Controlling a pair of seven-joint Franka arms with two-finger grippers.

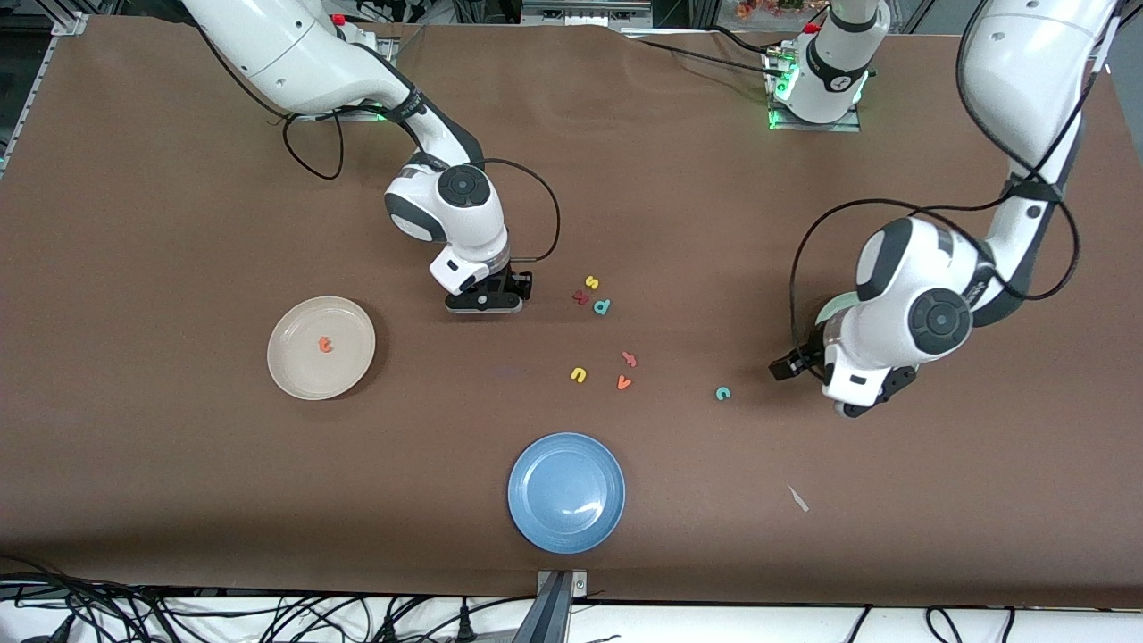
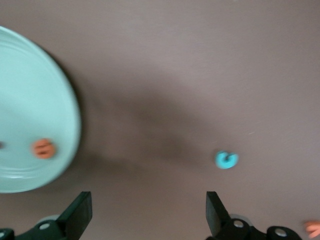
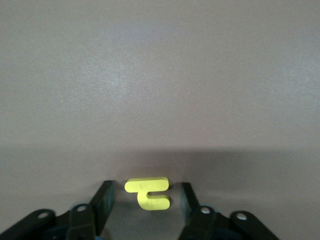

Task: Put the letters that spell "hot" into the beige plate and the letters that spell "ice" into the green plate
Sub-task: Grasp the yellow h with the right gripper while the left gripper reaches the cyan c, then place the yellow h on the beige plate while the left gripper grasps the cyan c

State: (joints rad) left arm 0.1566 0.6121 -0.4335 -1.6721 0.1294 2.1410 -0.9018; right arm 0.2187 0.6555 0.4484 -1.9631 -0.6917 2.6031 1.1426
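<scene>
The brown surface [image 1: 179,500] carries a beige plate [image 1: 284,375] toward the right arm's end, a blue plate [image 1: 527,460] nearest the front camera, and a green plate [image 2: 30,90] toward the left arm's end. Mid-surface lie a yellow s [image 1: 591,282], dark red k [image 1: 580,297], teal p [image 1: 603,306], yellow u [image 1: 579,375] and orange v [image 1: 624,383]. A teal c [image 1: 722,393] lies nearer the green plate. A yellow h [image 3: 148,192] lies flat too.
</scene>
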